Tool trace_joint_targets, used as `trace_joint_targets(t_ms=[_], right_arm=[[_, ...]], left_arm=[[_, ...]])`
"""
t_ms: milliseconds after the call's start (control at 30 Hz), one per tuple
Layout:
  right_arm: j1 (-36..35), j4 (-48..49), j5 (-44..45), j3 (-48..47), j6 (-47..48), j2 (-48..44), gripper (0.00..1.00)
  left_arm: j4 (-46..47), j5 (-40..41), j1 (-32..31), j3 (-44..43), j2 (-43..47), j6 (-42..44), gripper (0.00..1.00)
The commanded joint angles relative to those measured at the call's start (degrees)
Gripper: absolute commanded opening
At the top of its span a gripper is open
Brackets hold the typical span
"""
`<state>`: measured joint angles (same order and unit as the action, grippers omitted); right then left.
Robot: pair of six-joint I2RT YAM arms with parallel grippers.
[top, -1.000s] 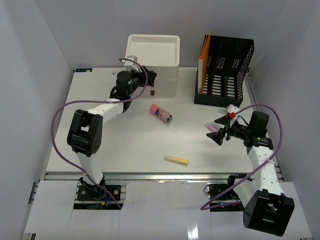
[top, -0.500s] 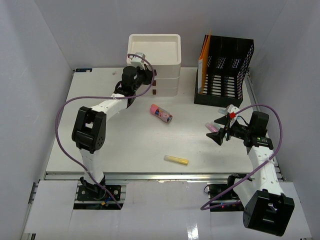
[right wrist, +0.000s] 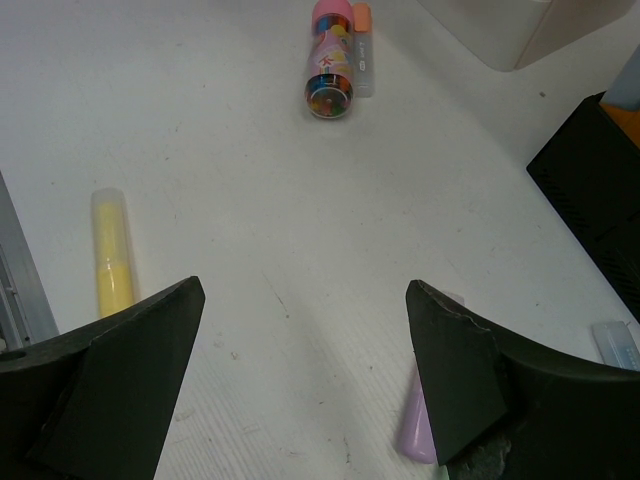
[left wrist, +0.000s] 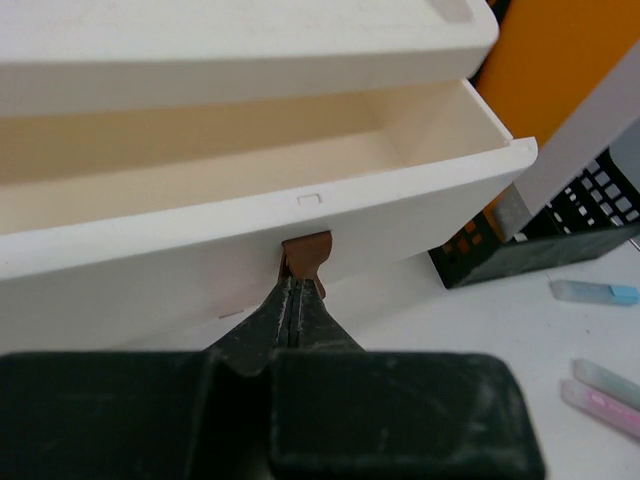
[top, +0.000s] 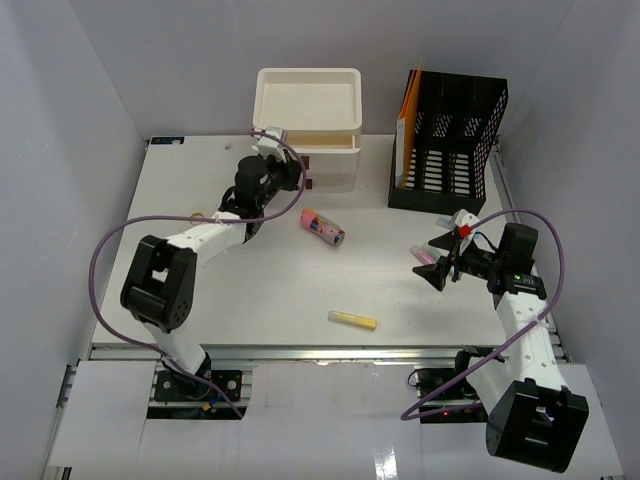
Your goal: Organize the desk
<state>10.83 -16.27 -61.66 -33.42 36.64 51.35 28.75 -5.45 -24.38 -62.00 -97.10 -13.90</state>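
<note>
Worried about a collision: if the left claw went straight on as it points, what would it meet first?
The cream drawer front, directly behind the brown handle tab that the left claw is shut on.

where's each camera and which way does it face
Top external: above, behind the bases, looking down on the flat white desk; left arm and right arm show.
Left wrist: on the left arm, facing the open cream drawer; left tool shut on its brown handle.
Right wrist: on the right arm, looking down at the desk; open right tool shows.
Shared: top and right wrist show the yellow cylindrical highlighter.
</note>
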Motion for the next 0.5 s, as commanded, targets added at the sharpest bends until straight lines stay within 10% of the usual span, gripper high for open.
trace_joint_targets(t_ms=[0, 100, 200, 300, 467], right_arm=[[0.2, 0.8, -1.0, 0.3, 0.9, -0.7, 0.88], [0.2, 0.8, -0.8, 0.4, 0.9, -0.6, 0.88], [0.3, 0.8, 0.2, 0.4, 0.8, -0.6, 0.88], [0.4, 0.9, 2.4, 0.5, -0.1, -0.6, 0.88], [0.6, 4.9, 13.4, 2.0, -5.1, -0.4, 0.93]], left_arm=[[1.4, -3.0, -0.8, 7.3, 10.6, 0.2, 0.00], [-0.6, -4.6, -0.9, 9.8, 12.8, 0.0, 0.00], [-4.2, -4.0, -0.9, 8.9, 13.6, -1.3, 0.46], [-9.1, -4.5, -0.9, 6.3, 14.6, -2.1, 0.72], [-17.2, -6.8, -0.8, 6.7, 21.9, 0.0, 0.84]])
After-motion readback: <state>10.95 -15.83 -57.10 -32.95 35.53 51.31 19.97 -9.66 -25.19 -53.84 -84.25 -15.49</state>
